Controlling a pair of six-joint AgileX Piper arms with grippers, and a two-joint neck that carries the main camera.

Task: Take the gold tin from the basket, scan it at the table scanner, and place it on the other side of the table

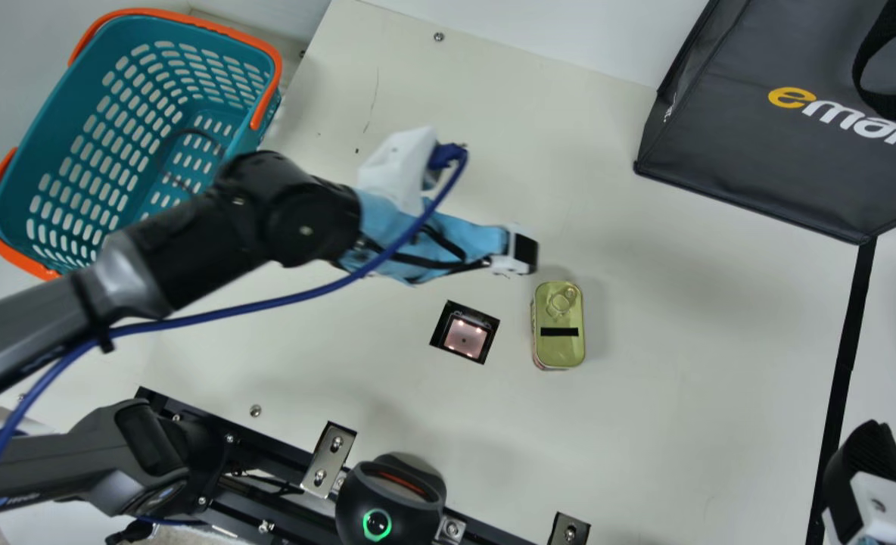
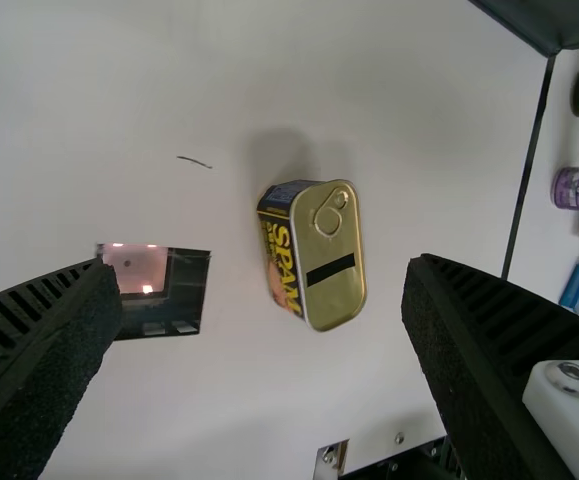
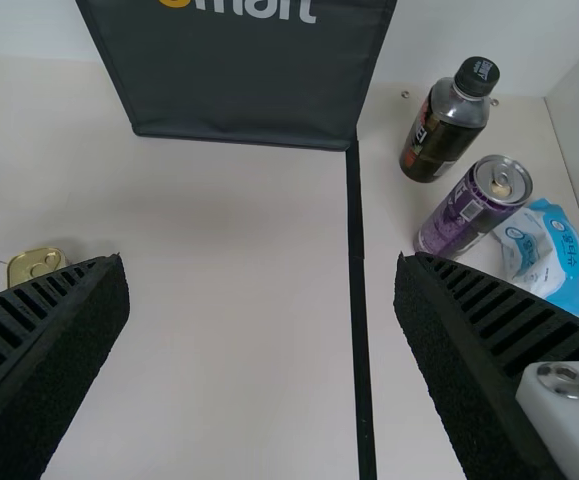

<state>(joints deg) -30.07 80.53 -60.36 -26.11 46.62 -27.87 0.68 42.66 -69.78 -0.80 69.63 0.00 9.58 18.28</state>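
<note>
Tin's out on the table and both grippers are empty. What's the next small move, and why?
I'd probably ease the left gripper back toward the basket. It hovers open close to the gold tin, which stands beside the scanner, and the right gripper, also open, likely needs that room. Whether the scan registered, I can't tell.

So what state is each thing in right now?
Gold tin, sealed, lid up
Table scanner, lit
Basket, upright, handles folded down
Black bag, strap hanging down
Bottle, upright, capped
Purple can, upright
Packet, lying down
Left gripper, open, holding nothing
Right gripper, open, holding nothing
</note>
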